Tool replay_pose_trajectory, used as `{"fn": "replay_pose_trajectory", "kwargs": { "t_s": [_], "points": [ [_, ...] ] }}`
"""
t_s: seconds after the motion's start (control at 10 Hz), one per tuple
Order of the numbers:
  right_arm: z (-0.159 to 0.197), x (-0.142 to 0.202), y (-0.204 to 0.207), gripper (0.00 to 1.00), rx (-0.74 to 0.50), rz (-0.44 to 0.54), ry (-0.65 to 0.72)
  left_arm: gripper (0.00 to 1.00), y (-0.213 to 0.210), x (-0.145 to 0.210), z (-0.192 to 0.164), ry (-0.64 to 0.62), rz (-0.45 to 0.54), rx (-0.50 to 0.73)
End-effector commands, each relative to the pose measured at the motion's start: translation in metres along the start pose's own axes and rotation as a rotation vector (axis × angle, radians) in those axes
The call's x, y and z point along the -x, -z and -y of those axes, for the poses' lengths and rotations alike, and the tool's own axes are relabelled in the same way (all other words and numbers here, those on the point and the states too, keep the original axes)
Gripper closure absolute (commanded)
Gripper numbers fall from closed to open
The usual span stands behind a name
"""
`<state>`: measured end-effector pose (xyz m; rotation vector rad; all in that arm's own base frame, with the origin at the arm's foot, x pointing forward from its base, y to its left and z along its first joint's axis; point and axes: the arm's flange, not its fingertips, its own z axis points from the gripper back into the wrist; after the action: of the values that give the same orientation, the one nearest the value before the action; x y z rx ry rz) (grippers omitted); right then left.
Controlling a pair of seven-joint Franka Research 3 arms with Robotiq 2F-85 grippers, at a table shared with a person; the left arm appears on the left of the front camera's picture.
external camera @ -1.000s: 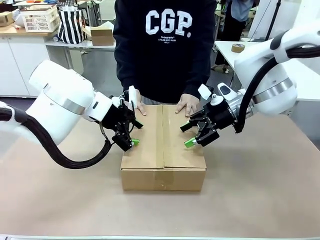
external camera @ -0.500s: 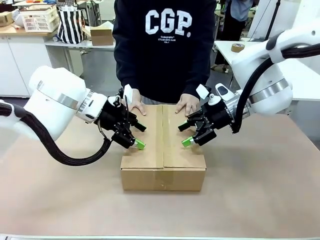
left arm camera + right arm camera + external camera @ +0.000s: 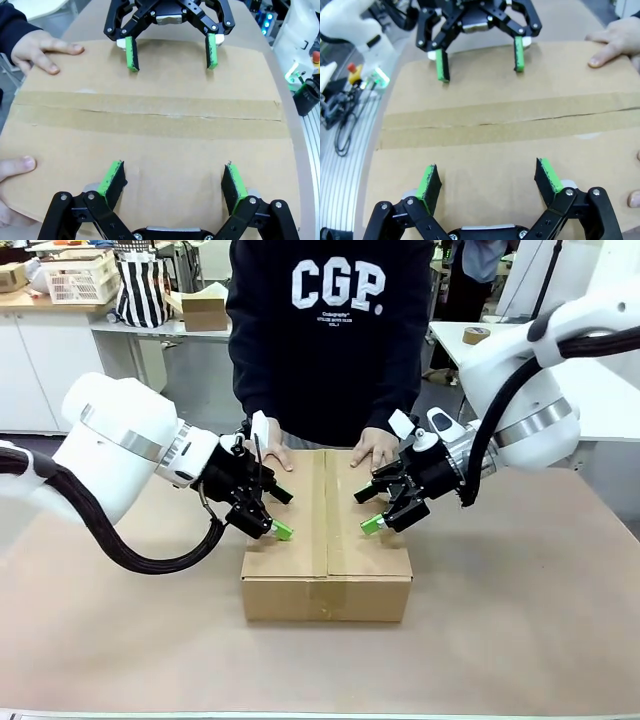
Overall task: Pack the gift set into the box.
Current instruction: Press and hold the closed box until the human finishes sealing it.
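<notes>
Bare brown worktop [image 3: 520, 620] lies open along the near side of the large brown corrugated cardboard box [image 3: 326, 575], which sits at centre with its flaps shut and taped. Over its top, the left pincer [image 3: 284, 513] at 9 o'clock and the right pincer [image 3: 364, 511] at 3 o'clock hang spread, gripping nothing. A person's hands [image 3: 376, 450] rest on the far edge at 11 and 1 o'clock.

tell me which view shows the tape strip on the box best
The left wrist view: the tape strip shows at nearly full length, with its centre slit sharp. The right wrist view shows it almost as well, one end cut off. The front view foreshortens it on the box.
</notes>
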<state>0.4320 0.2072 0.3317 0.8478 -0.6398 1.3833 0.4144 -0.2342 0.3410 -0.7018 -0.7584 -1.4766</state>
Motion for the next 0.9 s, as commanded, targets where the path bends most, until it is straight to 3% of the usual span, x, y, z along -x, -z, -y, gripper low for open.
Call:
{"fn": "replay_pose_trajectory", "kwargs": {
  "t_s": [0.0,0.4,0.5,0.8],
  "points": [
    [0.001,0.008,0.01,0.0,0.061,-0.136,-0.003,0.0,0.007,0.01,0.002,0.013,-0.017,-0.021],
    [0.0,0.017,0.006,0.0,0.0,-0.128,-0.059,0.0,0.001,0.009,0.001,0.0,0.005,-0.014],
    [-0.001,-0.007,0.005,0.0,0.023,-0.076,-0.056,0.0,0.002,0.01,-0.002,-0.013,0.007,0.004],
    [-0.001,-0.007,0.005,0.0,0.023,-0.076,-0.056,0.0,-0.001,0.0,0.0,0.001,-0.002,-0.005]
  ]
}}
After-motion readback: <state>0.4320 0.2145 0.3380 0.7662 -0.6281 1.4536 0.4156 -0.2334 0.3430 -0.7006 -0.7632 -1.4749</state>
